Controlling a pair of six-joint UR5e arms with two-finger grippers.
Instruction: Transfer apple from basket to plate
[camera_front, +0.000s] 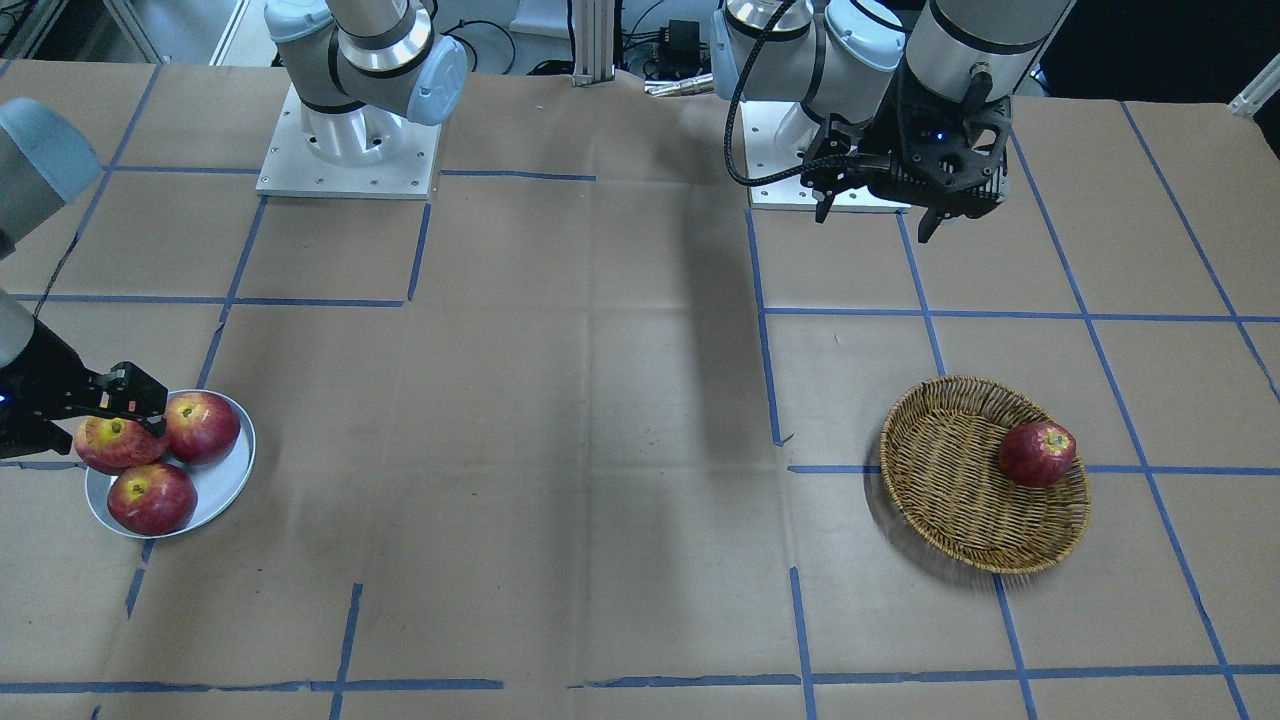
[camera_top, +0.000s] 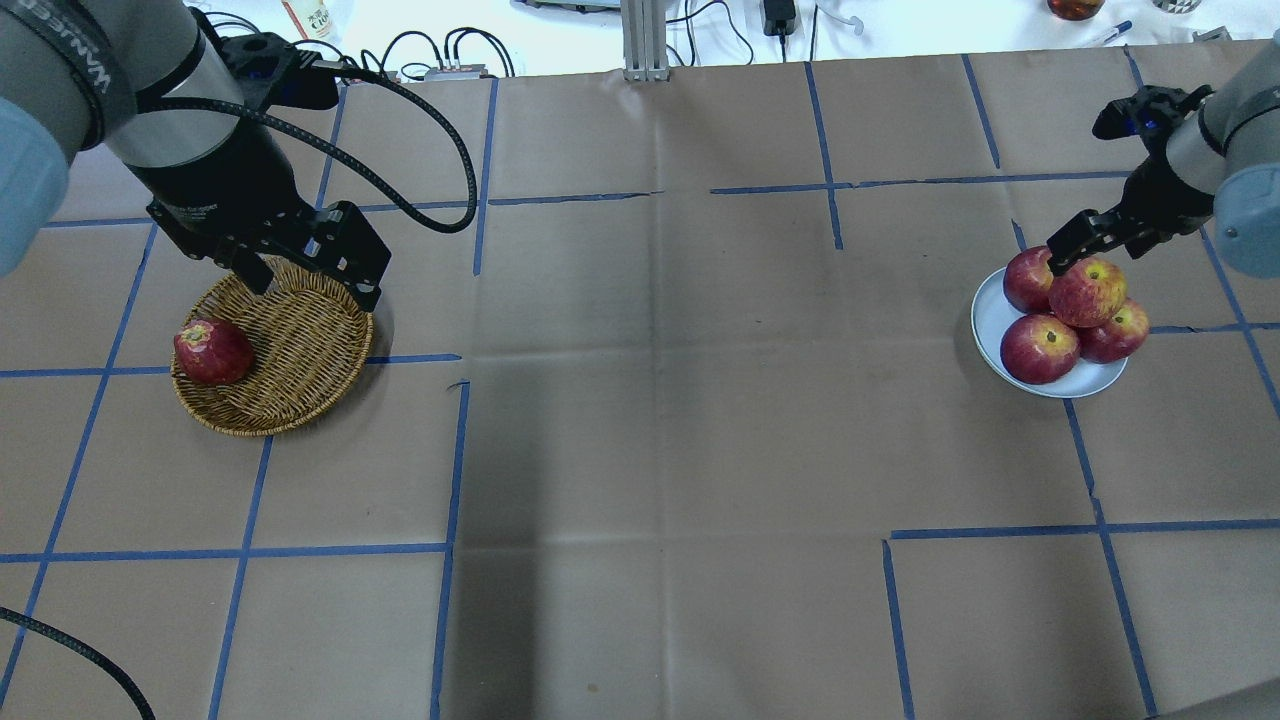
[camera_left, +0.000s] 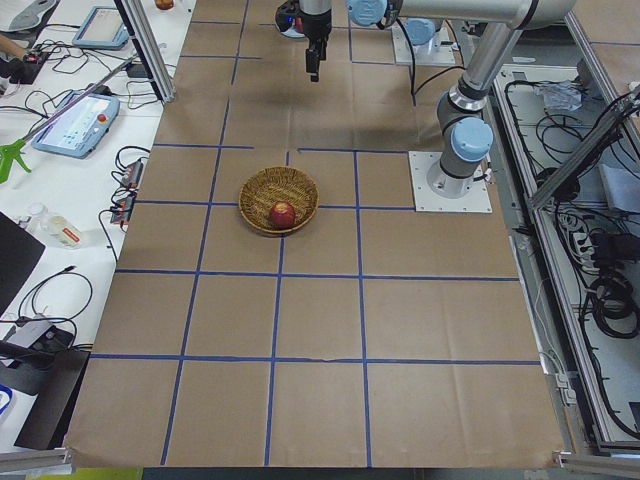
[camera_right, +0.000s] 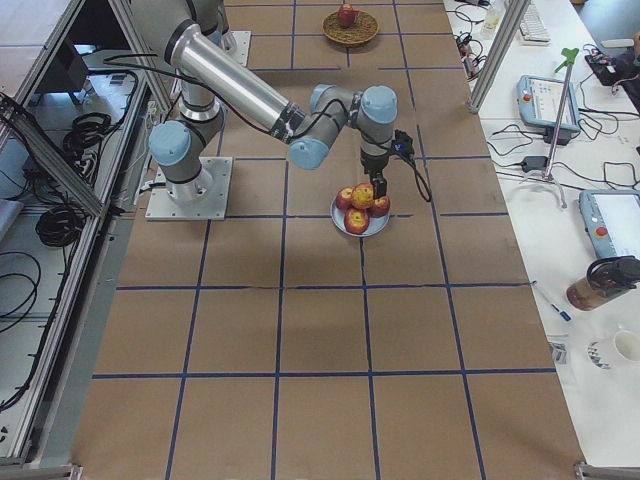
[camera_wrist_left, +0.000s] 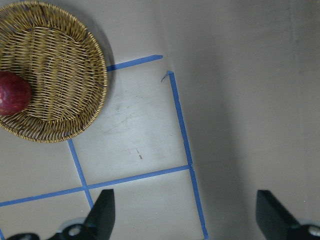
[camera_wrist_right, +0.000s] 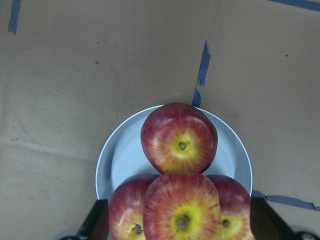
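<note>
Apple: the apple (camera_top: 1087, 291) lay on top of three darker red apples (camera_wrist_right: 179, 137) piled on the plate (camera_top: 988, 318), its yellow stem patch facing up.
Right pincer: the right gripper (camera_wrist_right: 180, 204) hung just above the pile. Its jaws were spread wide to either side of the apple, and the wrist view showed a gap on both sides (it had hold of nothing).
Left pincer: the left gripper (camera_wrist_left: 184, 196) was raised beside the basket (camera_top: 300, 340), its jaws wide apart and empty.
Basket: it held one dark red apple (camera_top: 212, 352), lying against the wall on the robot's left.
Table: the table (camera_top: 660, 420) was covered in brown paper crossed by blue tape lines.
</note>
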